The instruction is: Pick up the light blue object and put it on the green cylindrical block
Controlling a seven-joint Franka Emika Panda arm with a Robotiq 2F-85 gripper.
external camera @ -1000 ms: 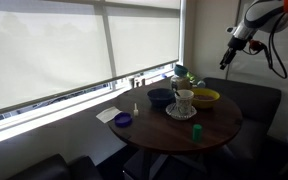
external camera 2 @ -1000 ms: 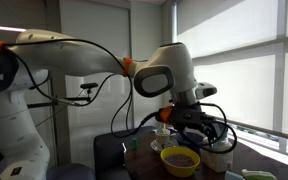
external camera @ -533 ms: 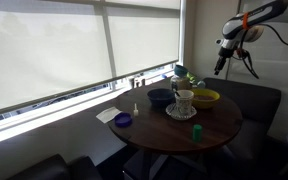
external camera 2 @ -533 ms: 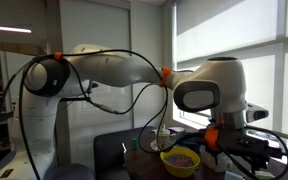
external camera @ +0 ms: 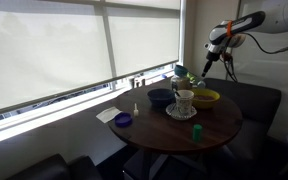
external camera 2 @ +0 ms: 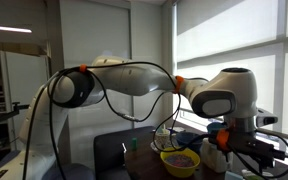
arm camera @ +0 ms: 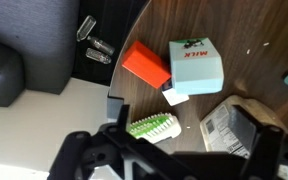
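The light blue object is a pale blue block marked "MILK". It lies on the dark wooden table in the wrist view, next to an orange block. The green cylindrical block stands upright near the table's front edge in an exterior view; it does not show in the wrist view. My gripper hangs in the air above the far side of the table, behind the yellow bowl. In the wrist view its jaws are spread wide with nothing between them, well above the light blue object.
On the round table are a dark blue bowl, a white mug on a plate, a yellow bowl and a small purple dish. A green brush and a packet lie under the jaws.
The arm has swung from high at the right toward the table and come lower, now over its far side. The things on the table have not moved.
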